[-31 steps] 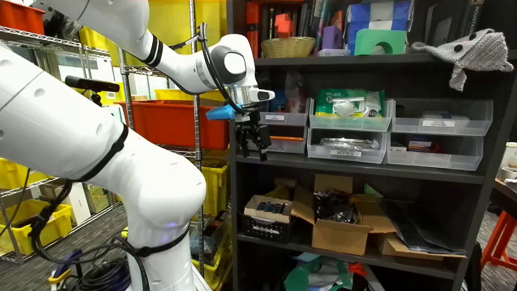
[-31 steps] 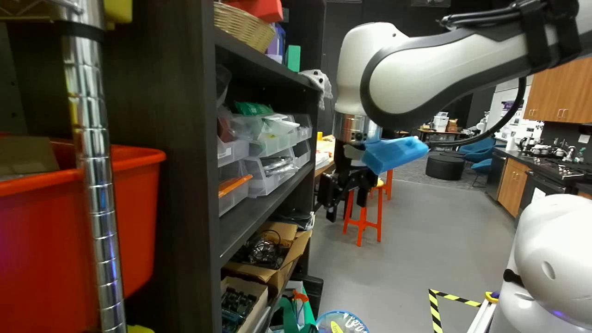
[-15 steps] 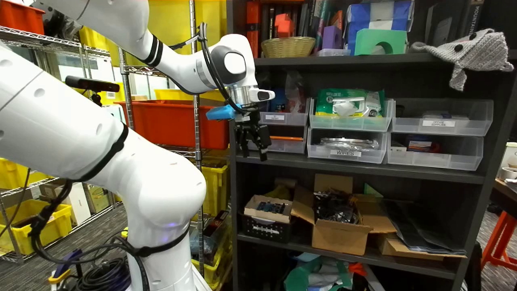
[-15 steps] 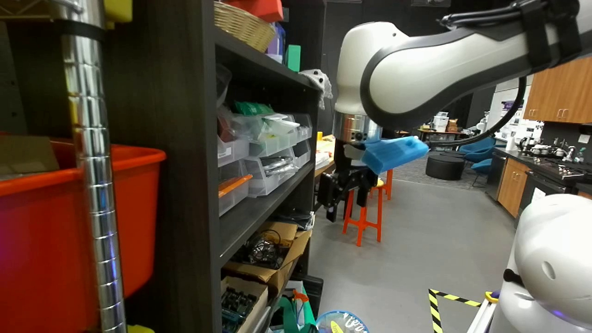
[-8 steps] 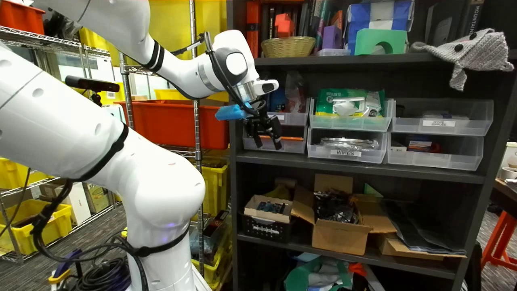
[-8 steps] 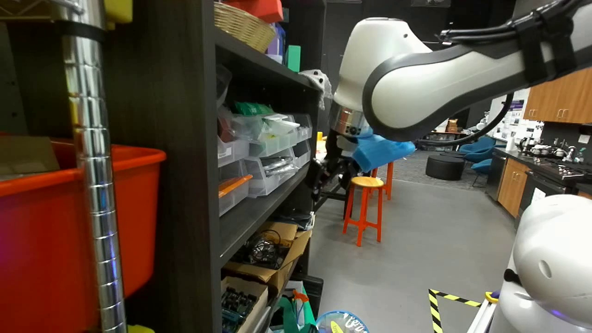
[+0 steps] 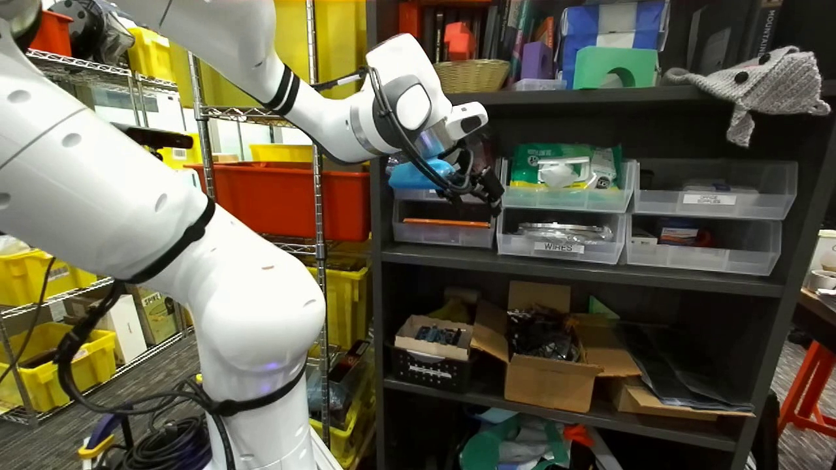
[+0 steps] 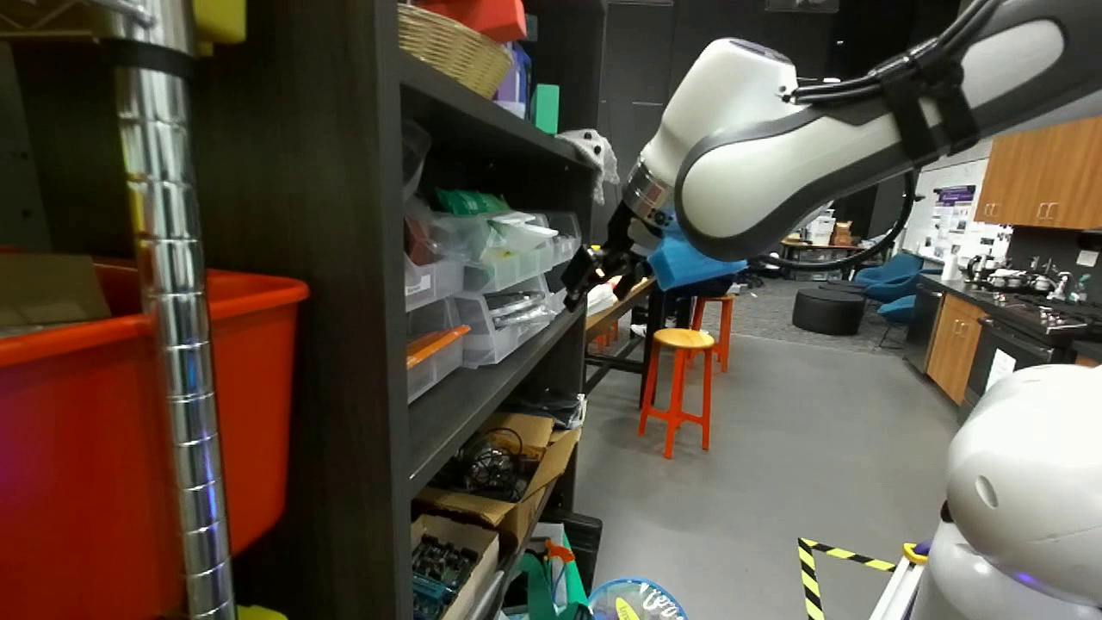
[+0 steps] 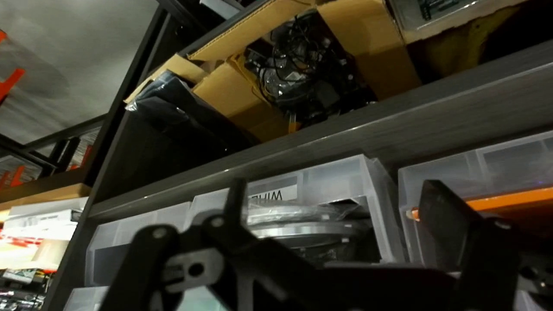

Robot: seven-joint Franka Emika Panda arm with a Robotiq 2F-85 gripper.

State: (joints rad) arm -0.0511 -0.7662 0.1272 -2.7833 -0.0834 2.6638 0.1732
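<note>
Clear WIRES bin [image 7: 597, 252] ahead of the end effector [image 9: 337, 190], jaws wide apart, seemingly short of contact.

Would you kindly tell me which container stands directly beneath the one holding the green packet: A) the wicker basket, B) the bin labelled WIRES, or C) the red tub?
B: in an exterior view, the WIRES bin stands right under the clear bin holding the green packet.

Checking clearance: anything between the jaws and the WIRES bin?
Nothing visible. In the wrist view, the WIRES bin shows between the open jaws, its silvery contents in plain sight.
</note>
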